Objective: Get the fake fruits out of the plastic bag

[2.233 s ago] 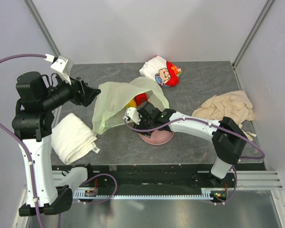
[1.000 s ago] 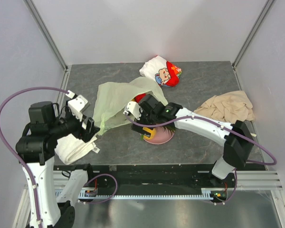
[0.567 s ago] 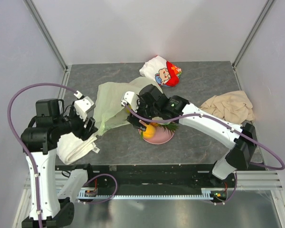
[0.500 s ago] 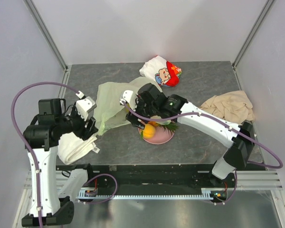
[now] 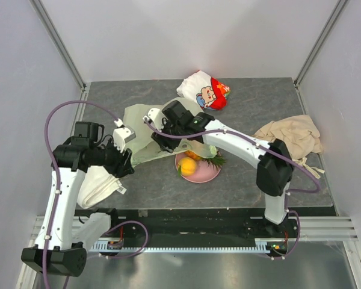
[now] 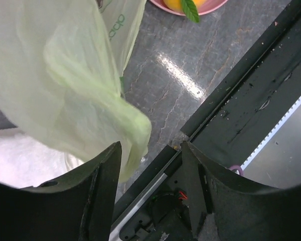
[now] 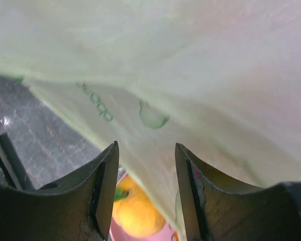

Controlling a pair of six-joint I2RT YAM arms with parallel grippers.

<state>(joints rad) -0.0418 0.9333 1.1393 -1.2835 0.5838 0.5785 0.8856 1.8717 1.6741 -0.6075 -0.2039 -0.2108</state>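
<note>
Top external view: bag [image 5: 138,120] lies slack left of centre, fruits [image 5: 191,165] on the plate [image 5: 207,176] beside it. Left gripper [image 6: 149,150] and right gripper [image 7: 145,148] each straddle its film, fingers apart, nothing pinched, probably to lift and empty it.

bag [image 6: 65,75]: pale green, fills upper left; one fold droops between the fingers [image 6: 103,201]
fingers: dark, apart
plate [image 6: 210,6]: pink, top edge, holds an orange fruit [image 6: 183,4]
surface [image 6: 190,55]: grey
towel [image 6: 15,165]: white, lower left

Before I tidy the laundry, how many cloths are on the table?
2: a white towel at the left edge, a beige cloth at the right edge. The bag may hide more.
</note>
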